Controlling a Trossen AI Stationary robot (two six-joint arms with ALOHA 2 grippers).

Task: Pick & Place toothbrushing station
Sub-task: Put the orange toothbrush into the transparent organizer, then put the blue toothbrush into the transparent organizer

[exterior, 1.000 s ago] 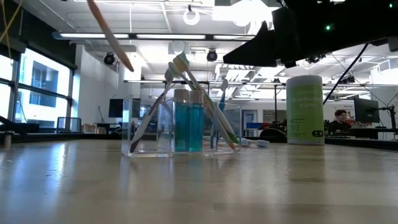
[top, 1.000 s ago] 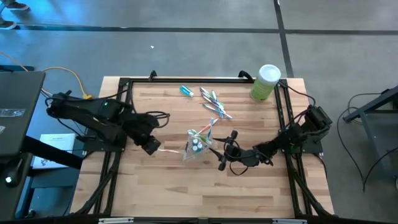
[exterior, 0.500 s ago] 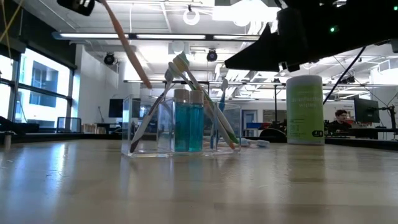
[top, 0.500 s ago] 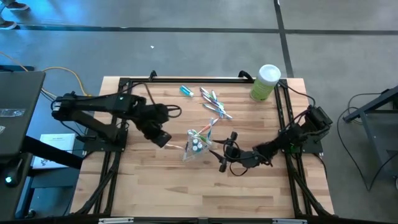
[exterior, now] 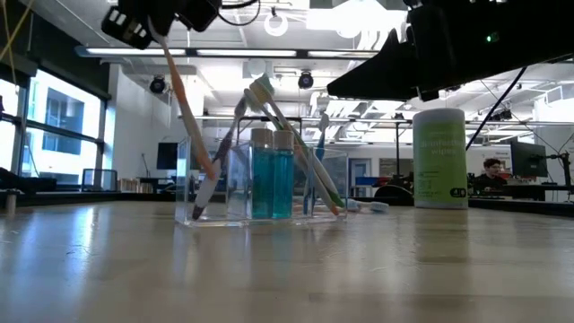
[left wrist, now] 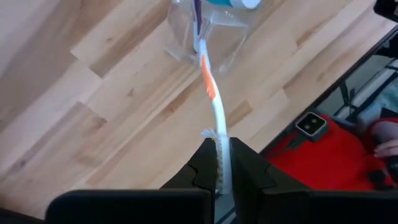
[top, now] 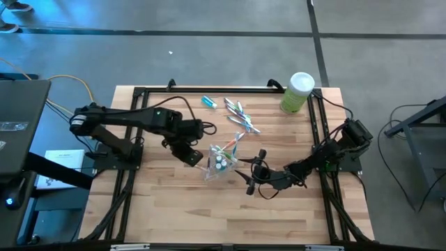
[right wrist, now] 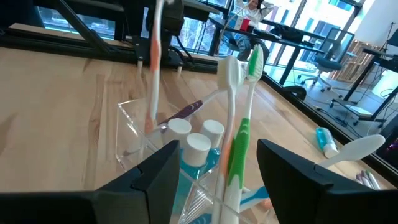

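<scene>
Over the clear plastic cup (top: 218,164), left gripper (top: 193,157) clamped on an orange-and-white toothbrush (left wrist: 214,118), tip entering; small blue bottles and several brushes already inside; loose toothbrushes (top: 240,117) beyond it; right gripper (top: 249,176) beside it, half open, empty

Left gripper (top: 193,156): raised mid-table, fingers pinched together.
Right gripper (top: 252,173): low, fingers half open.

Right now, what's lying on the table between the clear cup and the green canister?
In the high view, loose toothbrushes lie scattered on the wood between the clear cup and the green canister. Nothing else shows on that stretch.
</scene>
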